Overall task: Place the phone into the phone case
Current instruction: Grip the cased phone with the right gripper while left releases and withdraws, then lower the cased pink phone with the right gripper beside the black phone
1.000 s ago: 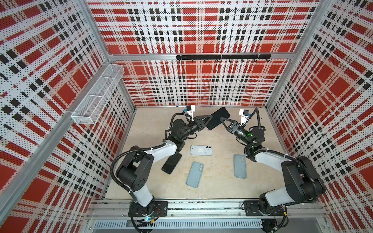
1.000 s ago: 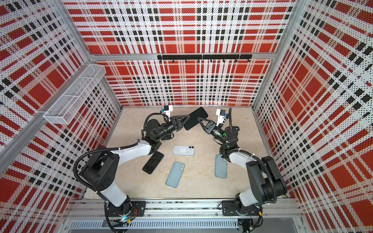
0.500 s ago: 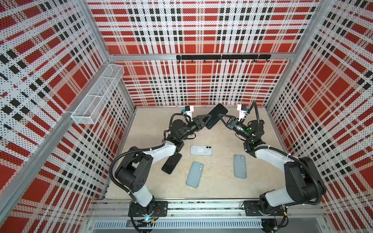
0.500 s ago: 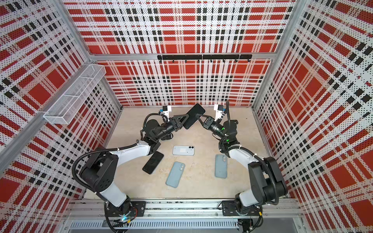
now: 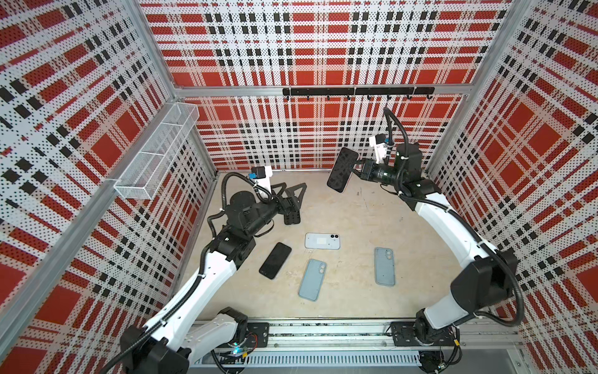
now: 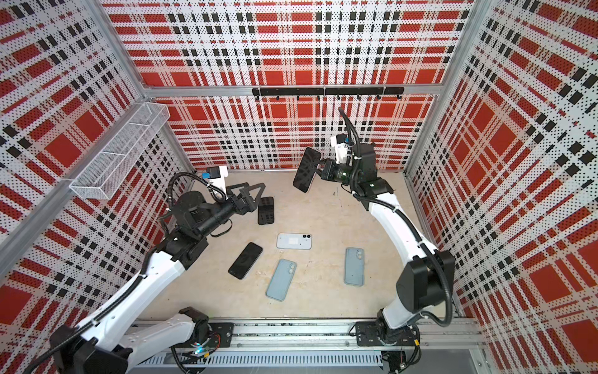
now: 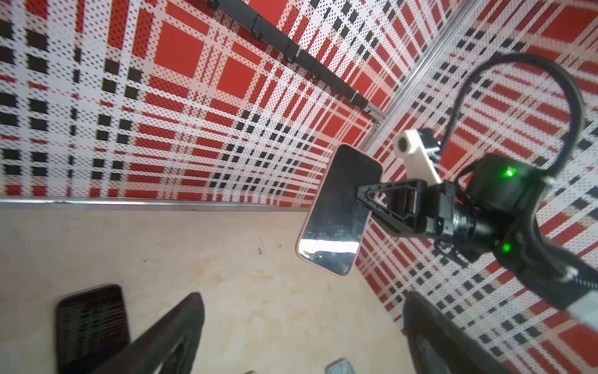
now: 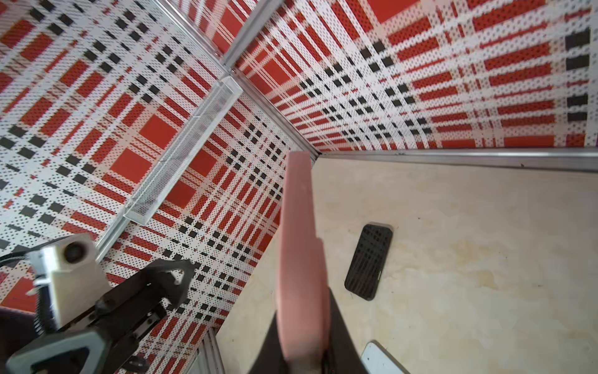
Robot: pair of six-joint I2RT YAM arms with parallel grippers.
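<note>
Pink runs round the edge of the phone (image 5: 342,170) that the right tool (image 5: 356,168) holds. The tool is pinched tight on it. The phone hangs high in the air near the back wall, well above the desk (image 5: 356,220). Its dark glass faces the left tool (image 5: 293,191).

The left tool is spread wide and holds nothing. It hovers high, well above a black phone that lies flat on the desk.

So I think the job is only begun. The phone is picked up, but it is not in any case yet. It has to come down to a case, line up with it and be pushed in till it sits snug. I cannot be sure which case is the one for it.

Other things lie nearer the front of the desk: another black phone (image 5: 275,260), a white phone (image 5: 322,241) lying face down, one blue-grey slab (image 5: 312,280) and another blue-grey slab (image 5: 384,266). Both slabs show camera rings, and I cannot tell if they are phones or cases.

I find no words to read. The white phone has a pale square patch on its back, but I can make out nothing written there. No brand name shows on any phone or case.
</note>
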